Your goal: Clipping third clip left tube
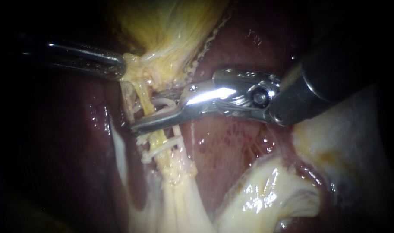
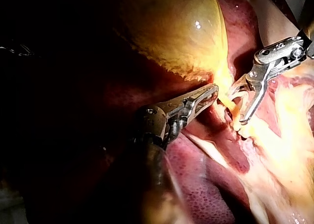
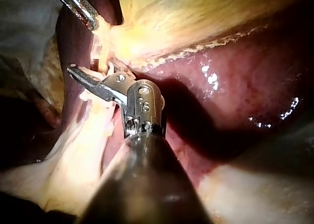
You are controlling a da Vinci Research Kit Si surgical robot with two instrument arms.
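Note:
A thin yellow tube [image 1: 144, 98] runs down from the gallbladder's neck [image 1: 140, 64]. My right instrument [image 1: 145, 110] comes in from the right. Its jaws stand open on either side of this tube, with a white clip [image 1: 164, 103] between them. Two white clips [image 1: 160, 149] sit across the same tube just below the jaws. My left instrument [image 1: 121, 69] comes in from the left and is shut on the tissue at the gallbladder's neck. The left wrist view shows the left instrument [image 2: 213, 92] holding that tissue beside the right instrument [image 2: 239, 107].
The yellow gallbladder [image 1: 171, 26] lies above the jaws, with dark red liver [image 1: 244, 47] to the right and behind. Pale glistening tissue [image 1: 266, 194] sits at the lower right. In the right wrist view the liver [image 3: 235, 86] lies beside the shaft.

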